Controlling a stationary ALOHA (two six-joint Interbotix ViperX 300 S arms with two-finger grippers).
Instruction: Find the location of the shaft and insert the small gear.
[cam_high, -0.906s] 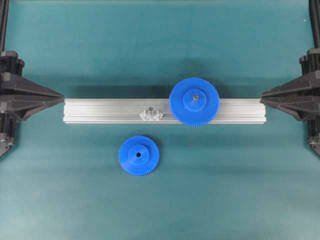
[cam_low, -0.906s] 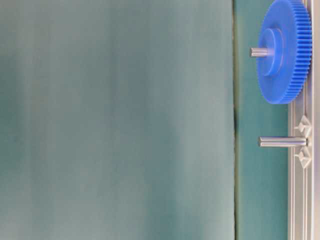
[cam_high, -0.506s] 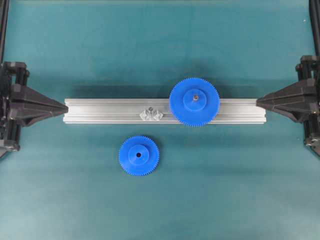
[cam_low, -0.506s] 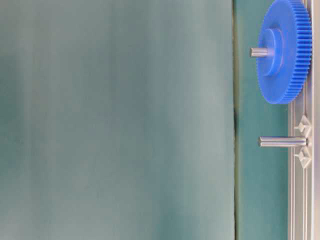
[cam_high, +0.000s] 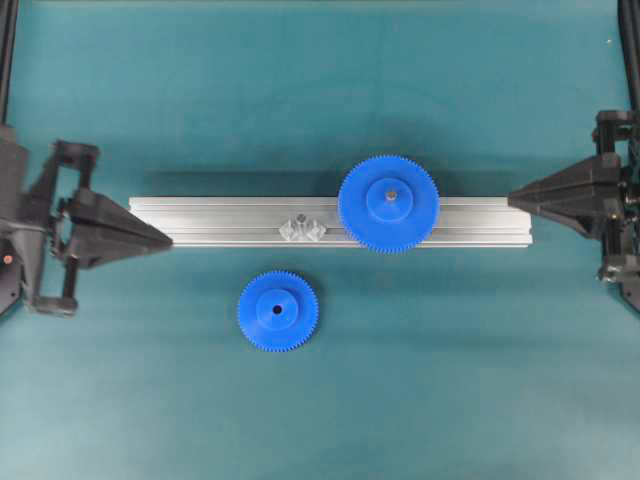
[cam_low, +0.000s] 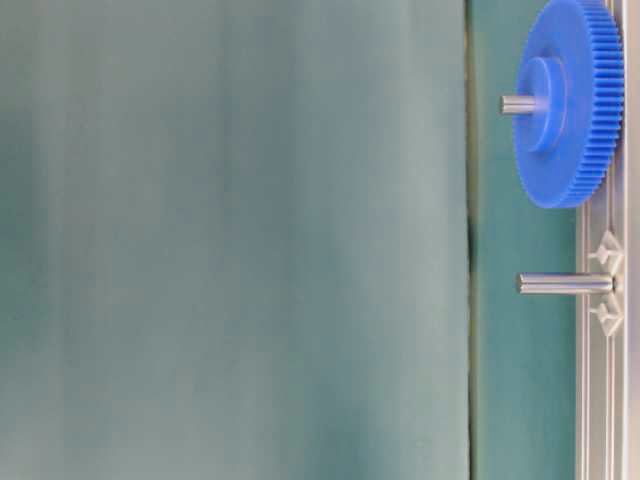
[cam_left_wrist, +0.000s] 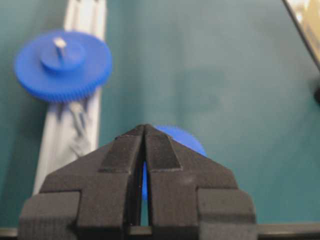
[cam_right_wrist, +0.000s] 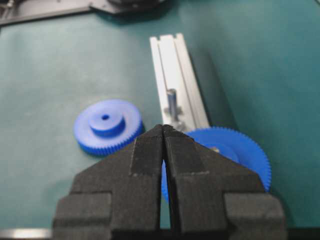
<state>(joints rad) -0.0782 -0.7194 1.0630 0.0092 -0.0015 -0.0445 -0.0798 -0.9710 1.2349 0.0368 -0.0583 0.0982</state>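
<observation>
While both claws — left claw (cam_high: 165, 240) and right claw (cam_high: 512, 200) — sit pinched closed and empty, the small gear (cam_high: 278, 311), lower centre, looks light, rigid plastic — best gripped across its toothed rim.

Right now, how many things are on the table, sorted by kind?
Blue gears: 2, the small gear and the large gear
Aluminium rails: 1, the rail
Bare metal pegs: 1, the shaft
Total: 4

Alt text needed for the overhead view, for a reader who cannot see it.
A small blue gear lies on a teal mat below an aluminium rail carrying a bare shaft and a larger blue gear. Closed black tools, left tool and right tool, point at the rail's ends.
</observation>
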